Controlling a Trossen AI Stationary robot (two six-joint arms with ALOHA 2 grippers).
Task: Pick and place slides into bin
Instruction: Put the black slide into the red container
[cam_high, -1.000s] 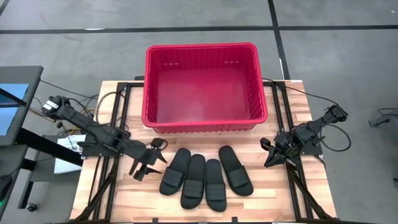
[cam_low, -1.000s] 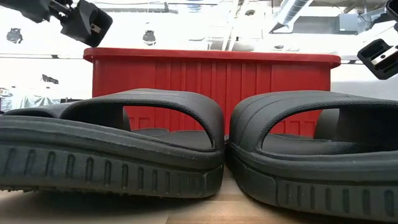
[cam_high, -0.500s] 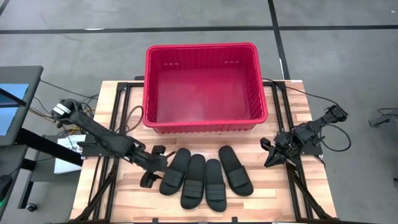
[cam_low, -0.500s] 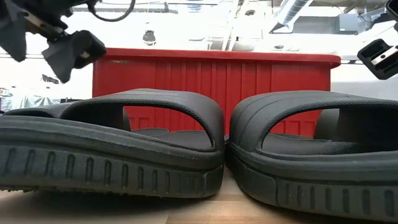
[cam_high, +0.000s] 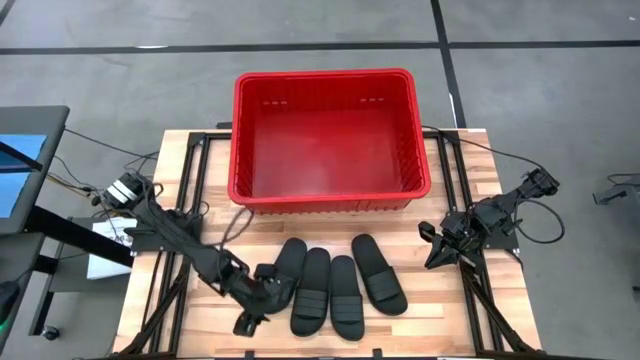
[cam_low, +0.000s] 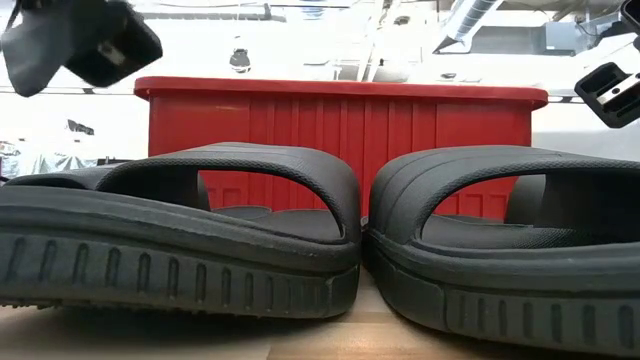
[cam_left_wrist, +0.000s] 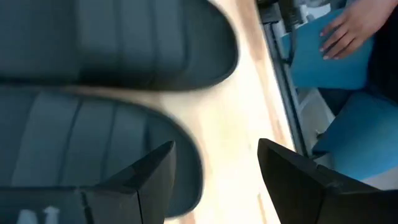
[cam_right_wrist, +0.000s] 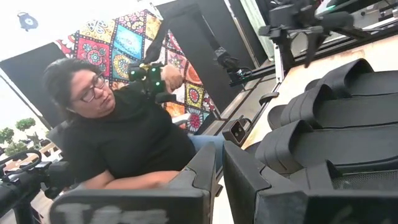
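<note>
Four black slides lie side by side on the wooden table, soles down: the leftmost slide (cam_high: 281, 273), two middle ones (cam_high: 311, 291) (cam_high: 346, 297) and the rightmost (cam_high: 378, 273). The red bin (cam_high: 325, 140) stands behind them at the far edge. My left gripper (cam_high: 256, 297) is open and points down over the leftmost slide's near end (cam_left_wrist: 93, 149), with one finger (cam_left_wrist: 146, 180) above that slide and the other (cam_left_wrist: 298, 183) over bare wood. My right gripper (cam_high: 432, 250) is shut and empty at the table's right, beside the slides.
Black frame rails run along the table's left (cam_high: 165, 280) and right (cam_high: 480, 290) sides. A person sits at the table's near side, and a hand on a blue-trousered leg (cam_left_wrist: 351, 28) shows off the table's edge. There is bare wood near the front left corner (cam_high: 190, 330).
My left gripper has gone toward the table's near edge and rightward, from beside the slides to over the leftmost slide's near end. It has stayed open. The slides and the right arm have not moved.
</note>
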